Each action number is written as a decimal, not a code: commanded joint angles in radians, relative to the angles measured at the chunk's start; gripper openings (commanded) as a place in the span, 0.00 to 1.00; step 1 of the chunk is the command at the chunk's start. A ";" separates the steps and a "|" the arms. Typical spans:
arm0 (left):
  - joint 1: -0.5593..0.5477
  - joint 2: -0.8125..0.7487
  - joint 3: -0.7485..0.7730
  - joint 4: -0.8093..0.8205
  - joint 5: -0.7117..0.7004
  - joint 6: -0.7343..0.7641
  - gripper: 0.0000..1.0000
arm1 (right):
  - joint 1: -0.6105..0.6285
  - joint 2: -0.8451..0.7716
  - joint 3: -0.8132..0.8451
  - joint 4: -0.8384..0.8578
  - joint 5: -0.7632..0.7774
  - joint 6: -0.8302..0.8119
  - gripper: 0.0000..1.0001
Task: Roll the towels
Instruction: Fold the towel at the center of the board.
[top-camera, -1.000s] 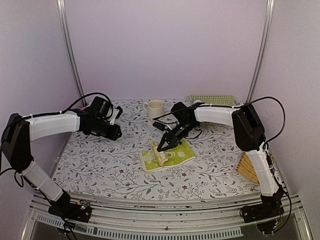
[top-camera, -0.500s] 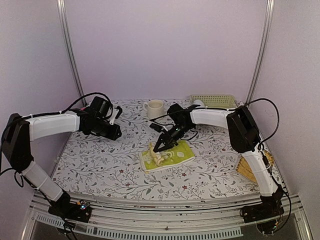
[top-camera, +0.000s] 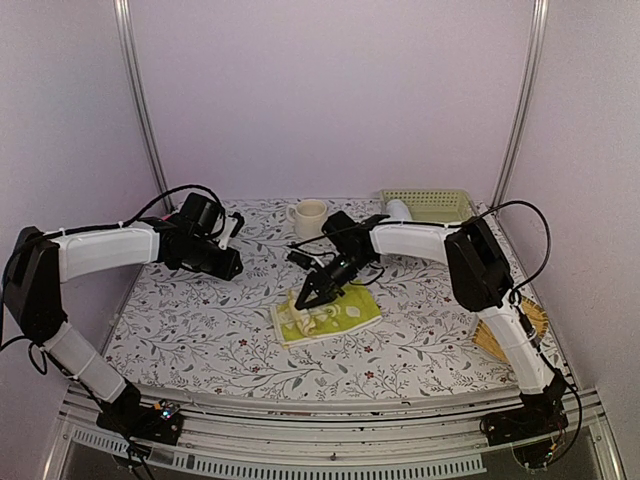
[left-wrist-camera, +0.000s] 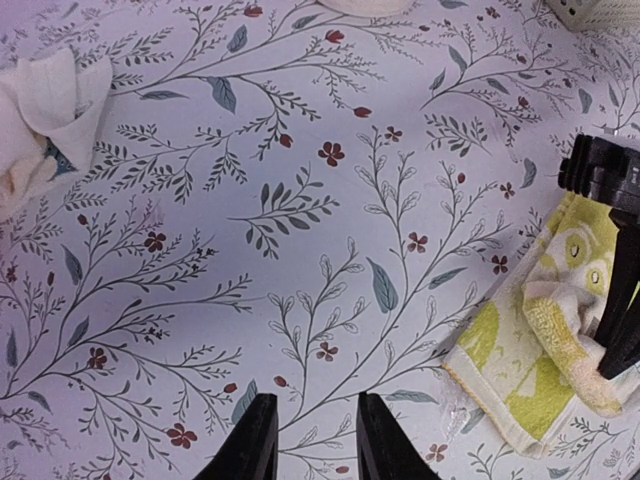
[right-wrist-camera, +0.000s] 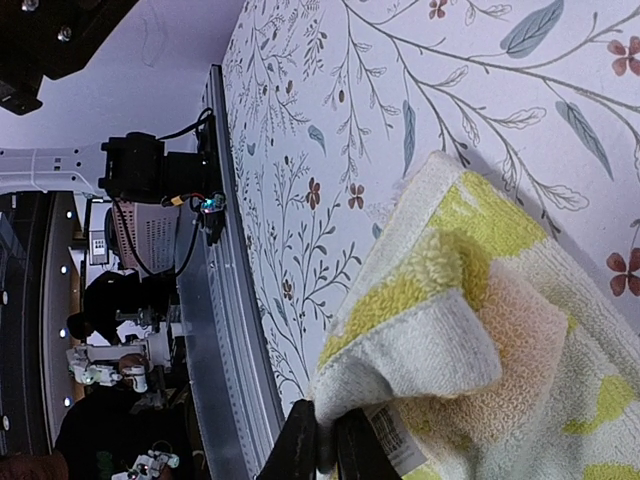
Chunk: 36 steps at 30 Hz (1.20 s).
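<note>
The yellow-green and cream patterned towel lies on the flowered table, its left part folded up into a loose roll. My right gripper is low over the towel's left end, starting to open on a cream fold of the towel near its label; the fold is still between the fingertips. In the left wrist view the same towel lies at the right, with the right gripper's black fingers on it. My left gripper hovers to the left of the towel, open, with only tablecloth between its fingers.
A cream mug stands at the back. A pale green basket sits at the back right, a pale rolled cloth beside it. A crumpled white cloth lies left. A bamboo tray rests by the right arm.
My right gripper has moved left and slightly nearer, carrying the towel's folded edge over; the whole towel has slid a little left. The left arm has stayed put.
</note>
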<state>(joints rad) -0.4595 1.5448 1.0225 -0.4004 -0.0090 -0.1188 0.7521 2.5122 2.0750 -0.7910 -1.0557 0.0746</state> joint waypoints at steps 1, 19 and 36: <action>0.012 -0.011 0.012 0.016 -0.001 0.011 0.30 | 0.005 0.034 0.020 0.017 -0.052 0.000 0.15; -0.109 0.012 0.054 0.078 0.206 -0.116 0.20 | -0.094 -0.275 -0.181 -0.017 0.138 -0.291 0.40; -0.274 0.261 0.000 0.167 0.309 -0.334 0.00 | -0.147 -0.186 -0.249 0.015 0.353 -0.341 0.21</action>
<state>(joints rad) -0.7105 1.7664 1.0382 -0.2283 0.3069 -0.4191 0.6189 2.2898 1.8507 -0.7971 -0.7628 -0.2451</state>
